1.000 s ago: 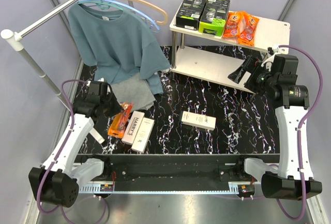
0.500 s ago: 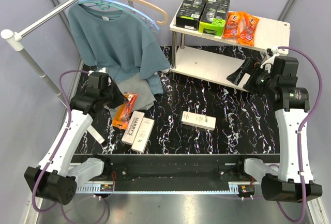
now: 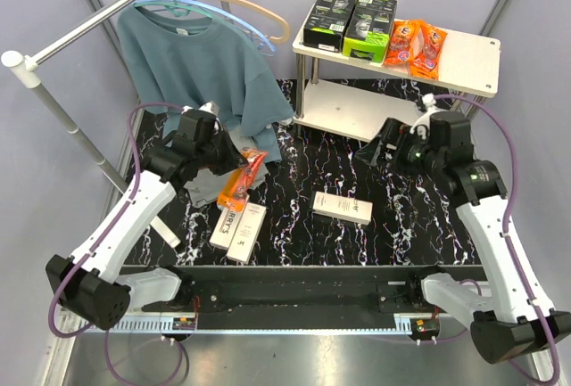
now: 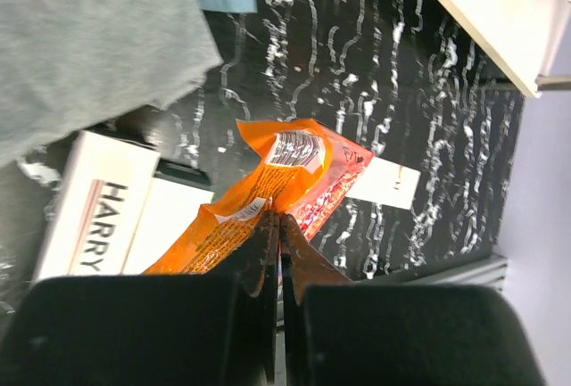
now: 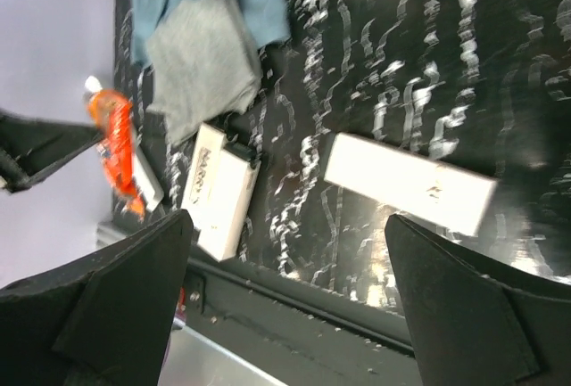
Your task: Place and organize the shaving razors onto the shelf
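My left gripper (image 3: 229, 170) is shut on a flat orange razor pack (image 3: 242, 180), held off the black marbled mat; in the left wrist view the closed jaws (image 4: 278, 225) pinch the orange pack (image 4: 294, 168) by its edge. Two white HARRY'S boxes (image 3: 237, 227) lie side by side under it. Another white box (image 3: 343, 207) lies mid-mat. My right gripper (image 3: 379, 147) hangs open and empty in front of the shelf (image 3: 468, 63), above that white box (image 5: 410, 183). The shelf's top board carries two black-and-green boxes (image 3: 350, 17) and two orange packs (image 3: 416, 45).
A teal shirt (image 3: 196, 69) hangs from a metal clothes rail (image 3: 71, 38) at the back left. A folded grey cloth (image 3: 234, 156) lies under it beside my left arm. The shelf's lower board (image 3: 348, 110) is bare. The black base rail (image 3: 294, 283) runs along the near edge.
My left arm has lifted the orange pack off the mat and carried it right and away from the base. My right arm has swung left, away from the shelf's lower board, over the mat.
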